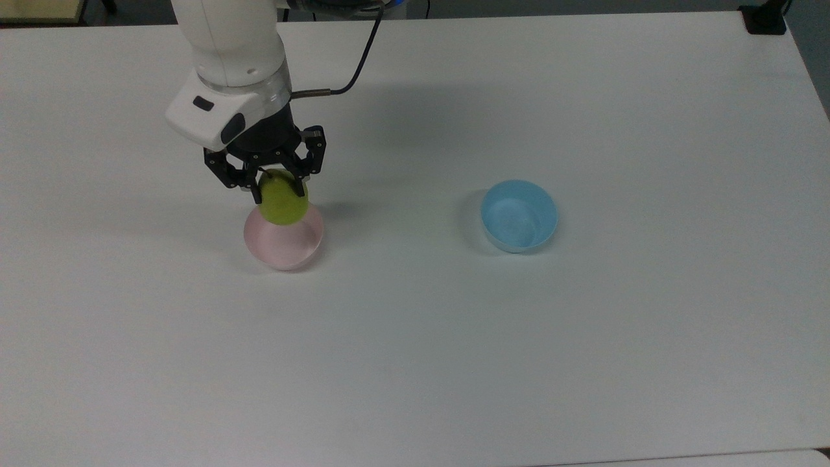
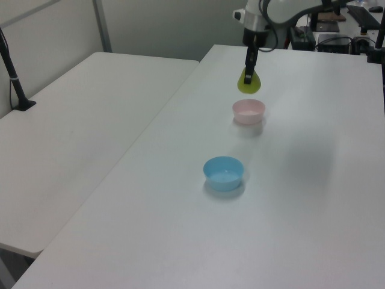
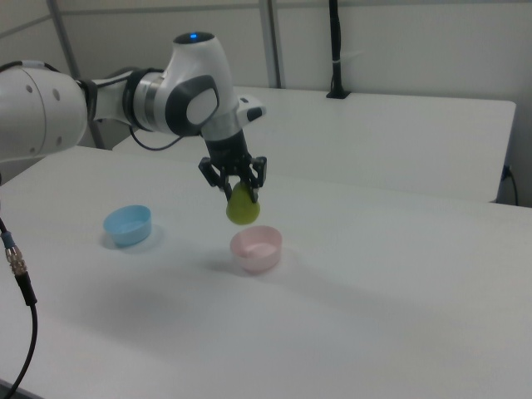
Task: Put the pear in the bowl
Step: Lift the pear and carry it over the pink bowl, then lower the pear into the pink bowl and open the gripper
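Note:
My gripper (image 1: 277,189) (image 3: 239,192) (image 2: 248,77) is shut on the yellow-green pear (image 1: 283,203) (image 3: 242,208) (image 2: 249,84), which hangs stem-up from the black fingers. The pale pink bowl (image 1: 285,245) (image 3: 257,248) (image 2: 248,111) stands on the white table just under it. In the top view the pear overlaps the bowl's far rim. The right view shows the pear in the air, slightly above the bowl and a little toward the right view's left.
A light blue bowl (image 1: 519,216) (image 3: 127,224) (image 2: 224,173) stands apart from the pink one, to the top view's right. The white table (image 1: 454,357) is bare all around both bowls. A second white table (image 2: 78,138) adjoins it at the left view's left.

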Robot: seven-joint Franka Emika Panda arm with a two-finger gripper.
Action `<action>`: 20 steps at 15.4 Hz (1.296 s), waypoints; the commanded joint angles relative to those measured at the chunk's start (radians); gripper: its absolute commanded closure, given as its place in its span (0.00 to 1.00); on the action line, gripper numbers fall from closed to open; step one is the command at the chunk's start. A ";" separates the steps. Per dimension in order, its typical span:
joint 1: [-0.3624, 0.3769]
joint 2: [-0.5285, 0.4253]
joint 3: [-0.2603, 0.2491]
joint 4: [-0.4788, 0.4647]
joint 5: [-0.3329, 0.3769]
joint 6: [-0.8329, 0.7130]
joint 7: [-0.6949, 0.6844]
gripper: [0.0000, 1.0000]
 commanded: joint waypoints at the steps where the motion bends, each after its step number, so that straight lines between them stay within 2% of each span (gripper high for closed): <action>1: 0.012 0.000 -0.014 -0.078 -0.028 0.097 0.021 0.82; 11: 0.006 0.090 -0.016 -0.074 -0.073 0.154 0.021 0.80; 13: 0.003 0.090 -0.016 -0.074 -0.073 0.152 0.022 0.67; 15: -0.002 0.090 -0.016 -0.074 -0.071 0.151 0.033 0.23; 16: -0.005 0.090 -0.017 -0.072 -0.073 0.151 0.042 0.15; 17: -0.005 0.090 -0.017 -0.072 -0.073 0.151 0.045 0.00; 20: -0.005 0.075 -0.017 -0.066 -0.071 0.139 0.055 0.00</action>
